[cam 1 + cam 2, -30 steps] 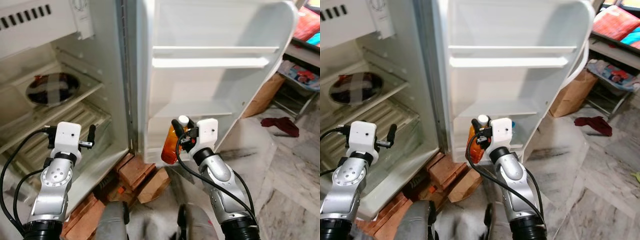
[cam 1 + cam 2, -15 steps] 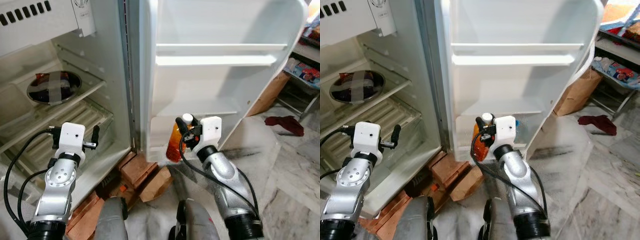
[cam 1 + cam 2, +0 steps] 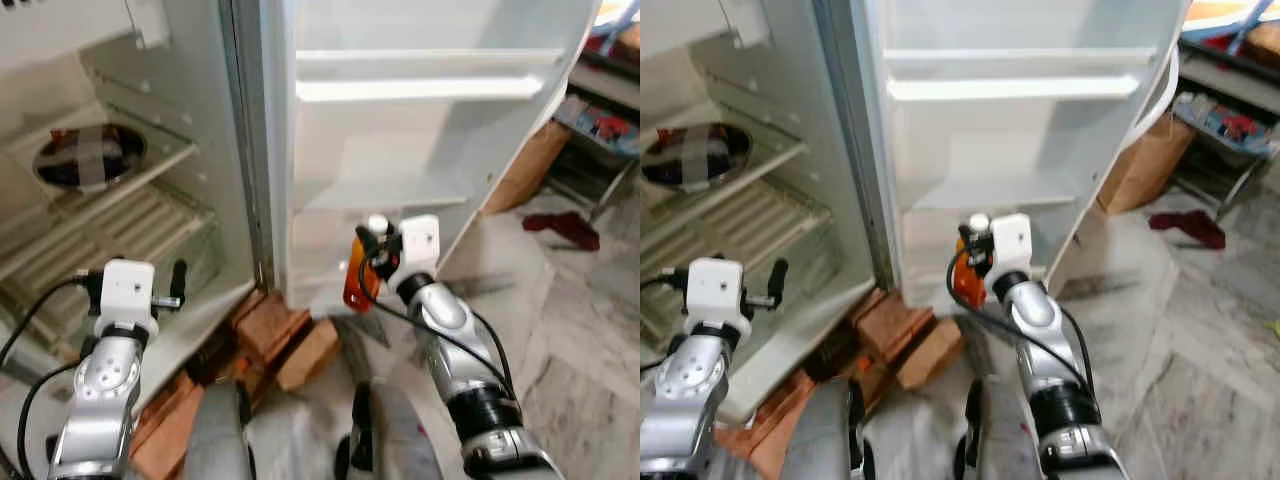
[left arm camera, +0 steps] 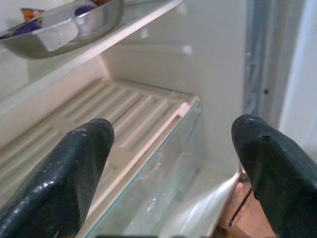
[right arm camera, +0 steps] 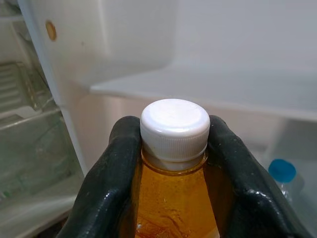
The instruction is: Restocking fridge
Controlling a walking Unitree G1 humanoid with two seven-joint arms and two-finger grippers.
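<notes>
My right gripper [image 5: 173, 163] holds the orange bottle [image 5: 173, 208] clamped at the neck, just under the white cap [image 5: 175, 126]. My left gripper [image 4: 168, 163] hangs with fingers spread wide, holding nothing, before the glass shelf [image 4: 163, 144]. Compared with a second ago, the bottle sits closer to the lower door shelf [image 3: 385, 190]; I judge insertion is near. The bottle's long axis is roughly upright, cap upward. Beyond it, a blue-capped bottle [image 5: 282, 171] already stands in the fridge door [image 3: 430, 120].
</notes>
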